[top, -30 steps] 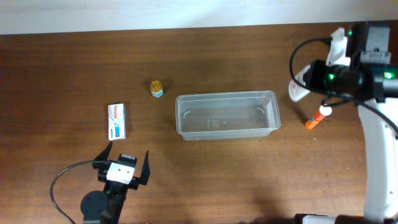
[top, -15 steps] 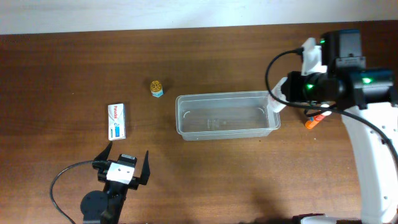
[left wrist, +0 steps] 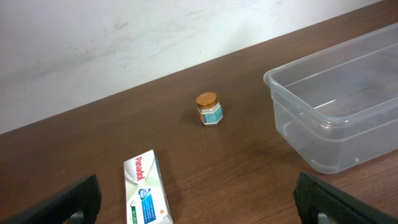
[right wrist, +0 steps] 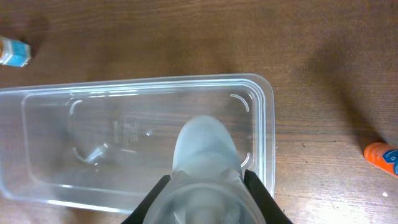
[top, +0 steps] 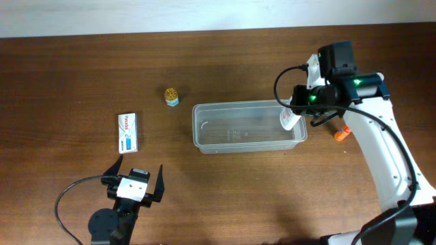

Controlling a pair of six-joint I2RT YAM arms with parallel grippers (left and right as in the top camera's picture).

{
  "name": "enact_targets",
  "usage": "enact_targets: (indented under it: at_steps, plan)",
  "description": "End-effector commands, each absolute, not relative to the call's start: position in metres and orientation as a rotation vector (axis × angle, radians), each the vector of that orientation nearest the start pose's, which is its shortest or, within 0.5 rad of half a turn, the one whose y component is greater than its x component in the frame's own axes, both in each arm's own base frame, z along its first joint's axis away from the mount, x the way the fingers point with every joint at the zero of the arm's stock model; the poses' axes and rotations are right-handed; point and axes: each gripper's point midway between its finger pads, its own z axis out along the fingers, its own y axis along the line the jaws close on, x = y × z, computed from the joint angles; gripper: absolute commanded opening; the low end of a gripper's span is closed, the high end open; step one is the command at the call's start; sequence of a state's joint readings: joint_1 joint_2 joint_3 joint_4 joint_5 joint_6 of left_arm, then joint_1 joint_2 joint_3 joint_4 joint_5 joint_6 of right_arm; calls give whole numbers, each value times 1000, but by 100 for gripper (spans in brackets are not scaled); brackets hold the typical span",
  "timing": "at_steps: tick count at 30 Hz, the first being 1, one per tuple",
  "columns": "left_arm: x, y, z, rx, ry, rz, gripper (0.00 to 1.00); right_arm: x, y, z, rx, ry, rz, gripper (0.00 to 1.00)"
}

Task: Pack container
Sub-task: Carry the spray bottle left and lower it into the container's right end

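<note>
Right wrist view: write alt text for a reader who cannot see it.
The right gripper holds a white bottle over the clear container, which has nothing inside. On the brown table, an orange tube lies at the right edge and a small jar at the top left.

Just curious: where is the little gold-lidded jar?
In the overhead view, the jar stands up and left of the container, apart from its far left corner; the white box lies further left.
</note>
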State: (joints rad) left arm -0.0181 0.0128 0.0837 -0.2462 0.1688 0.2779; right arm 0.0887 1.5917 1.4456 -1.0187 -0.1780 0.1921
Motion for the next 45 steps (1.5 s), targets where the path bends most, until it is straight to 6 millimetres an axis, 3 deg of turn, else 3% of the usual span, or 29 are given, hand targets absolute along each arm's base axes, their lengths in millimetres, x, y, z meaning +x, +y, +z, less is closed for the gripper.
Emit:
enact_targets:
  at_steps: [1,18,21,26,38,45]
  plan:
    - [235,-33,151,392,1697,52,99,370,66,168,116,2743,319,22]
    - [235,-33,151,392,1697,52,99,379,53,122,124,2701,182,23]
    - [235,-33,151,392,1697,52,100,378,55,117,105,2698,147,27]
    - [235,-33,151,392,1697,52,99,380,63,116,70,2684,127,28]
    - [235,-33,151,392,1697,52,99,382,60,114,65,2676,62,28]
    - [235,-33,151,392,1697,52,99,400,62,138,69,2590,69,29]
